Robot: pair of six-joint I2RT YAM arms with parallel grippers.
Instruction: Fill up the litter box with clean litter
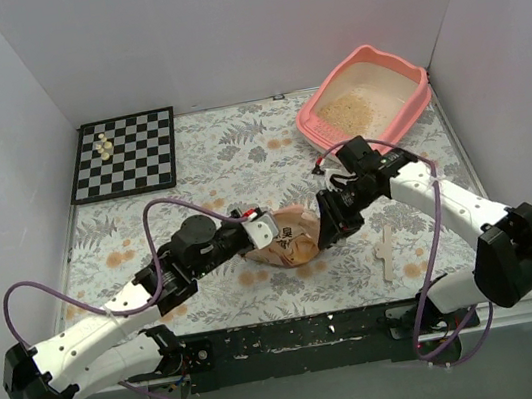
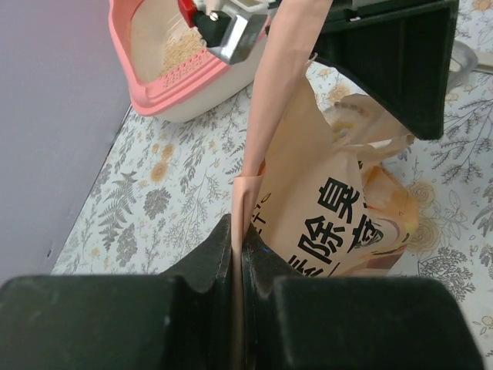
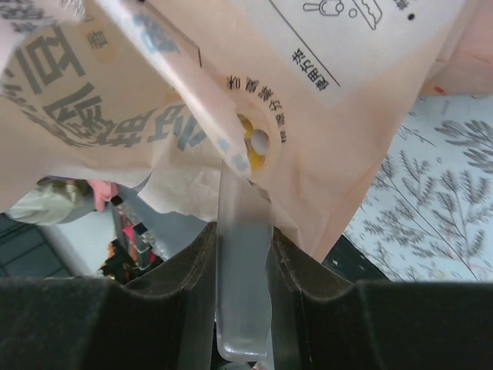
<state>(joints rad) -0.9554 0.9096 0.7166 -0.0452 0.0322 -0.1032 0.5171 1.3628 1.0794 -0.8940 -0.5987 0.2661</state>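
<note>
Black fingers of the left gripper [image 2: 237, 243] sat pressed together right under its wrist camera, pinching the thin peach edge of the printed bag [image 2: 331, 223] with no gap between them. From where I stood the bag slumped on the flowered table [image 1: 240, 163] between the two arms, its top held up by that pinched edge. Across from it the right gripper [image 3: 245, 235] was closed on a clear scoop handle [image 3: 245, 308], a flat transparent strip that ran straight out from between the jaws and into the bag's mouth. The bowl end was hidden inside, so I could not tell whether it carried anything.

The litter box [image 1: 316, 131] stood in the far right corner of the table, well apart from the bag, beyond and to the right of both grippers, its long side lying slantwise from near-left to far-right. Some clean litter [image 1: 357, 104] lay as a loose tan patch on part of its pale floor, so I judged the filling part done. The right arm was plainly the nearer to the box, yet its handle pointed away from the box, toward the left arm. A loaded scoop would need drawing back out of the bag and swinging off to the far right, held level. A chessboard [image 1: 125, 153] lay in the far left corner.
</note>
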